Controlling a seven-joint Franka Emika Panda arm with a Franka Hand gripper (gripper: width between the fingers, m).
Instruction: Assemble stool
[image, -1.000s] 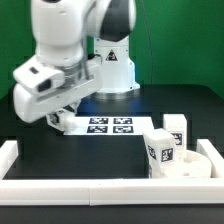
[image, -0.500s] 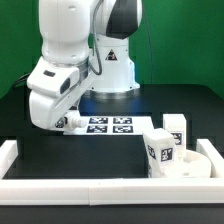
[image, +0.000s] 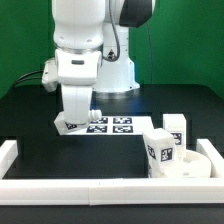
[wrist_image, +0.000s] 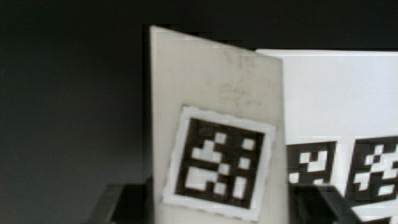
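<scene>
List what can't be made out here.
- Just where the gripper holds the nearest leg: the wrist view cuts off its dark fingers at the edge; in the exterior view the arm covers them.
- Part of the seat: exterior view, another leg stands in front.
- Tags on the marker board: exterior view, too small to read; the arm covers one end.

I see the marker board (image: 118, 126) flat on the black table (image: 55, 155), white border rails (image: 100, 187) along its near edge, green backdrop (image: 20, 40) behind.
</scene>
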